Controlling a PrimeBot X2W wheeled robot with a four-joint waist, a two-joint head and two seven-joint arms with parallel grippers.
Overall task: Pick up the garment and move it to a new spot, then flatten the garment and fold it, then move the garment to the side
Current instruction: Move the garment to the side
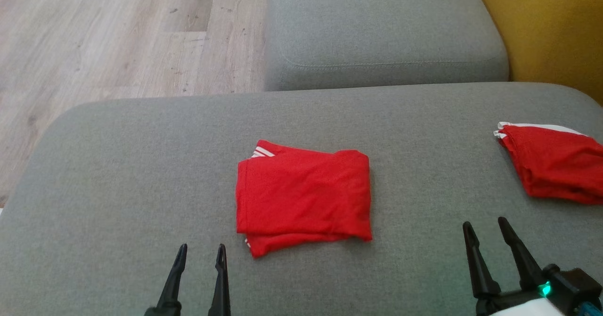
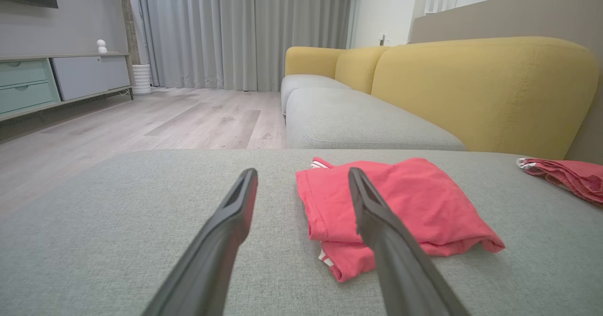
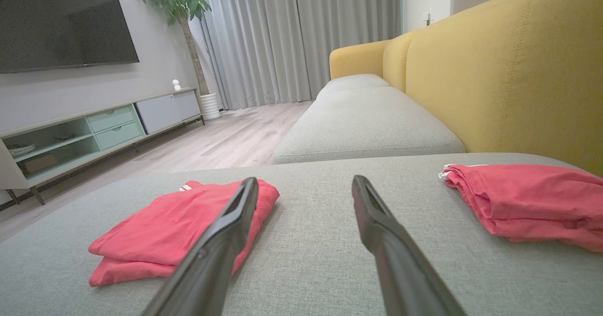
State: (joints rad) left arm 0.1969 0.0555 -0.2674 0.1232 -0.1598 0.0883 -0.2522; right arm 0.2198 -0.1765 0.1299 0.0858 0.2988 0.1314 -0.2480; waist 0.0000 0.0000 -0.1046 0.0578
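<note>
Two finger pairs, both spread, empty. Folded red garment (image 1: pixel 304 196) lies centred on grey sofa seat (image 1: pixel 118 165), just ahead-right of left fingers (image 1: pixel 175 271), apart from right fingers (image 1: pixel 476 259). Another red garment (image 1: pixel 556 165) cut off at right.

Grey fabric sofa seat (image 1: pixel 118 165) with a folded red garment (image 1: pixel 304 196) lying flat at its centre (white stripes peek out at one corner) and a second folded red garment (image 1: pixel 556 165) near its right edge.
</note>
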